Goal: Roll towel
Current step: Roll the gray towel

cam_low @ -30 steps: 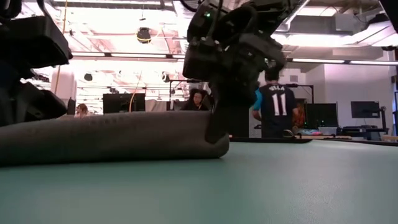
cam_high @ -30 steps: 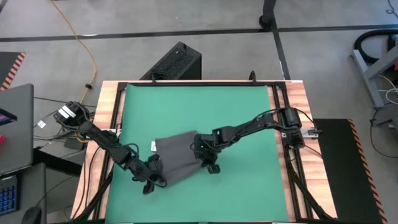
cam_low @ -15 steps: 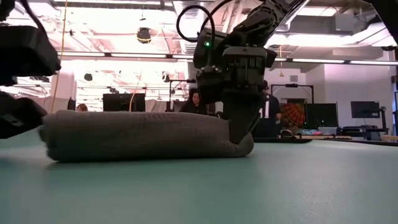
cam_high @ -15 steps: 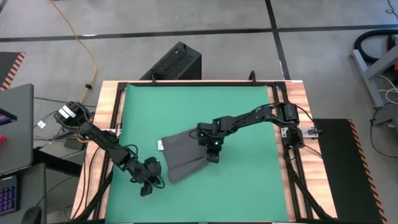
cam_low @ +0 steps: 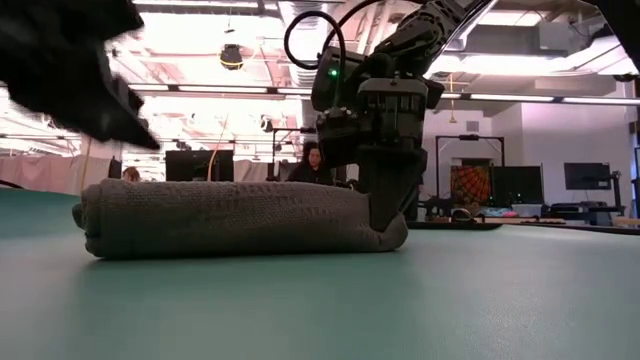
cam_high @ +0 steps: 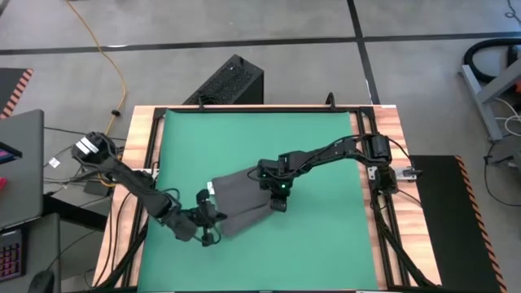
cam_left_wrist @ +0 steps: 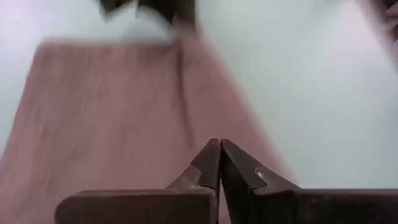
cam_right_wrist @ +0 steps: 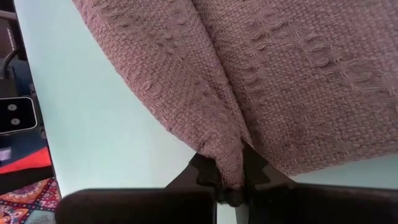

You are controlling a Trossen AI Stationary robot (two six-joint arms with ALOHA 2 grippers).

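The dark grey towel (cam_high: 240,203) lies on the green mat (cam_high: 260,138) as a thick folded bundle (cam_low: 230,215), its white tag (cam_high: 210,189) at the left far corner. My right gripper (cam_high: 277,199) is shut on the towel's right end. My left gripper (cam_high: 209,228) is shut and empty. It hovers above the towel's near left end and shows as a dark blur high in the low view (cam_low: 70,60). The left wrist view shows its closed fingertips (cam_left_wrist: 219,152) with the towel (cam_left_wrist: 124,106) below and beyond them. My right gripper pinches a raised fold of the towel (cam_right_wrist: 227,165) between its two fingers, at the bundle's right end (cam_low: 392,232). The fingers (cam_low: 385,200) come from above, pointing down. The rest of the towel rests on the mat, slack.
A black box (cam_high: 228,81) stands on the floor beyond the table's far edge. Wooden rails (cam_high: 370,138) frame the mat on both sides. Open mat lies on the far side and to the right of the towel. People (cam_low: 312,160) show in the room behind.
My right gripper has drawn the towel toward the table's right and far side, and the whole bundle has slid along the mat. The towel's near left corner has come free of my left gripper, which has then risen and moved right toward the towel.
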